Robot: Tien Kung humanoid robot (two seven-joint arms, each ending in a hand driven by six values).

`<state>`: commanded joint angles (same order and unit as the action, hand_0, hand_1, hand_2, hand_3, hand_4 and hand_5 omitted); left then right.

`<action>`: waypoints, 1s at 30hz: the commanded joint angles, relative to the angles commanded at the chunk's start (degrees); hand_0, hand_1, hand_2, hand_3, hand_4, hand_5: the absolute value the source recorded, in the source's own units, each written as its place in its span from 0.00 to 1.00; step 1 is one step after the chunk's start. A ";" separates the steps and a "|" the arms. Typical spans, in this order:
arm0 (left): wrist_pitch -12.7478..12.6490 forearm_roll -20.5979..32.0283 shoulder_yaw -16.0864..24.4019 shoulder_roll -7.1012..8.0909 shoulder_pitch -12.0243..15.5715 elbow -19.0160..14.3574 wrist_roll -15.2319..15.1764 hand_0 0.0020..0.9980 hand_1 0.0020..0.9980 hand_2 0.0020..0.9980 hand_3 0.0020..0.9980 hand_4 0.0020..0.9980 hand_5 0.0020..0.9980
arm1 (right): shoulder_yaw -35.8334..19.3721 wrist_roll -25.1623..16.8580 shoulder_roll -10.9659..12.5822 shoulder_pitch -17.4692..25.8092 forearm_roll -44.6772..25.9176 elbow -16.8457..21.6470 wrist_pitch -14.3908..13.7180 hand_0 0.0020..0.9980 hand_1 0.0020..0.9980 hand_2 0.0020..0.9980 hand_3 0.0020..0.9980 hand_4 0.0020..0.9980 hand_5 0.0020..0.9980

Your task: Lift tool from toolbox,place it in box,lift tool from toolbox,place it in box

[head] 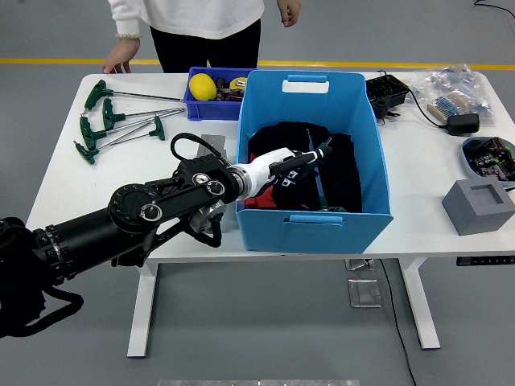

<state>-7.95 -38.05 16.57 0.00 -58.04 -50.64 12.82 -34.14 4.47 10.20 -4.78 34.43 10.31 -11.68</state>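
The white counter point(418, 193) carries a spread of things. At its far side stands a person point(193, 24) in a white top, one hand point(119, 62) touching the counter's far edge, the other hanging clear of it. The left arm point(121, 225), black, comes in from the lower left and reaches over the left wall of the big blue box point(314, 229), which sits in the middle of the counter with dark cloth and a red patch on its floor. A grey block point(478, 206) stands near the right edge, with a round tray point(487, 154) of small parts behind it and a bag point(457, 95) and black adapters at the far right corner. Just left of the box, at the far side, a small blue toolbox point(211, 108) holds a yellow ball and other bits. Green T-handle keys point(113, 119) lie spread on the left of the counter. Inside the box, the left hand point(296, 165) is down low over the cloth, fingers closed around a green-handled tool point(319, 151). A second green tool point(320, 193) lies on the cloth just beside it.
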 joint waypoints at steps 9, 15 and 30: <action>0.18 -11.49 0.35 0.00 -0.48 0.82 -2.71 0.79 0.87 0.99 0.91 0.90 0.98 | -0.21 0.07 0.10 0.17 0.41 0.00 -0.13 0.69 0.66 0.73 0.58 0.84 0.64; 2.97 -26.21 2.20 0.00 -1.07 0.97 -4.88 0.77 0.84 0.94 0.90 0.91 0.96 | -0.20 0.25 0.13 0.24 0.94 0.00 -0.06 0.68 0.66 0.73 0.58 0.84 0.64; 4.55 -61.97 5.86 0.00 -1.87 0.57 -7.26 0.77 0.81 0.90 0.84 0.92 0.92 | -0.02 0.26 0.15 0.15 0.77 0.00 -0.18 0.68 0.65 0.73 0.57 0.84 0.64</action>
<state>-3.41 -100.02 22.43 0.00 -59.92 -50.08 5.56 -34.16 4.73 10.36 -4.63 35.20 10.31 -11.86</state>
